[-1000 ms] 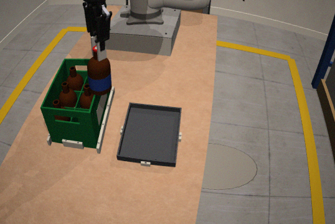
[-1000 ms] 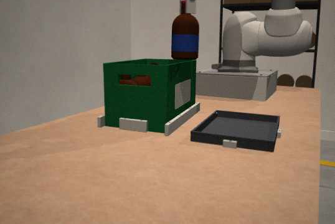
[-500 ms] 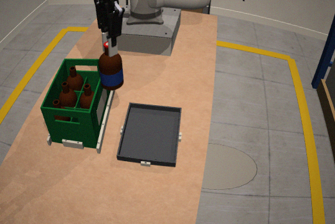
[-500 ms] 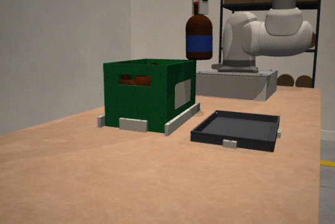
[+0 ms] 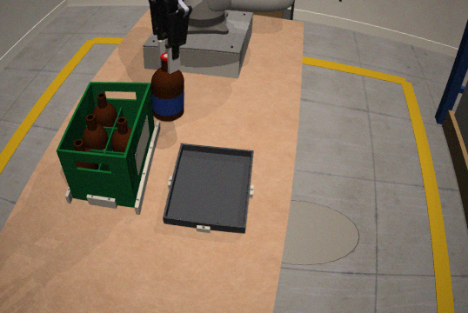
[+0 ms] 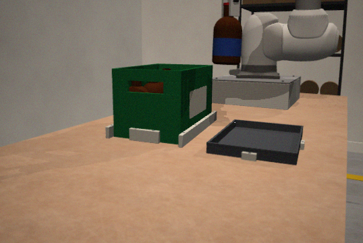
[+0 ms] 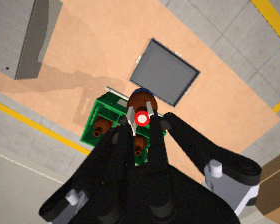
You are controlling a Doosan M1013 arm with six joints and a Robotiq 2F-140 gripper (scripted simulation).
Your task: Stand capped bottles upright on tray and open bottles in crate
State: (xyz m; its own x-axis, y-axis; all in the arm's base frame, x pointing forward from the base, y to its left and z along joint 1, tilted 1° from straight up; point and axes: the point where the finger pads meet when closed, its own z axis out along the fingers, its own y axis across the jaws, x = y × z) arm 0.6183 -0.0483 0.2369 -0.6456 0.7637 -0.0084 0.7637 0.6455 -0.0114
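Your table (image 5: 244,105) carries both receptacles, and neither appears disturbed — the crate (image 5: 74,159) sits level inside its pale corner stops, and the tray (image 5: 174,188) lies flat just beside it, on the side away from the yellow floor line, with nothing on it.

Crate contents: you have four open bottles (image 5: 104,111) standing in four of the compartments, necks up. Another compartment, the one nearest the arm's base and the tray side, shows no bottle in the top view. That part of the requirement looks satisfied as things lie.

The capped bottle (image 5: 167,92) — brown, blue label, red cap — is the only capped one in view. It hangs upright in the air, clear above the crate's rim in the exterior view, past the crate's far corner on the base side and not yet over the tray. Nothing supports it from below.

Your end effector (image 5: 167,55) is clamped on the bottle's neck just under the cap; the wrist view shows the fingertips pressed either side of the red cap.

Assessment: the extraction is done; the carry is partway. You have left to bring the bottle across over the tray, lower it until it stands on the tray floor, release, and withdraw without tipping it. I judge roughly half the work outstanding.
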